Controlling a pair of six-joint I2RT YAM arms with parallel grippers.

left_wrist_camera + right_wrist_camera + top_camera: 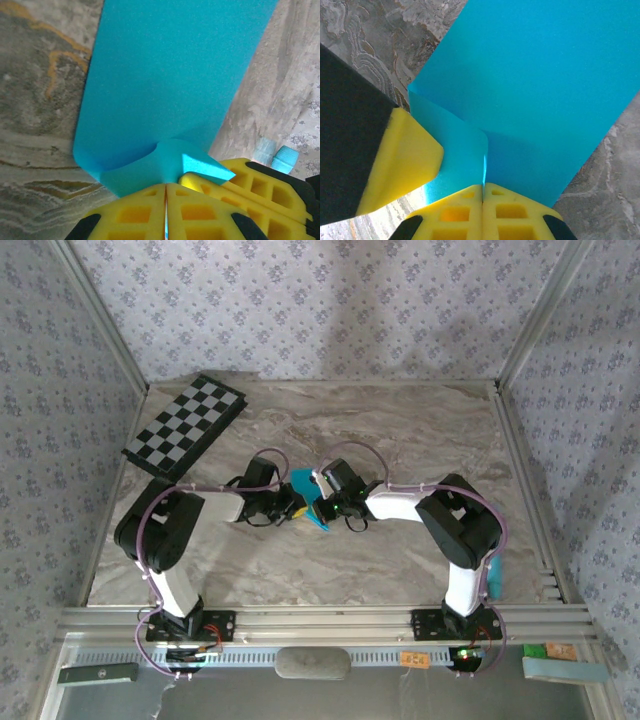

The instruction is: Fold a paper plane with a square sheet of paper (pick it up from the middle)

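Both jaws pinched on paper (165, 75) | far edges cut off

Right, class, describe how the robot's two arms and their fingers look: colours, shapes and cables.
Both the left arm and the right arm have bulky black joints and white links. A thin lilac cable loops along each. The left fingers and right fingers are bright yellow blocks with square recessed pockets and black outer patches.
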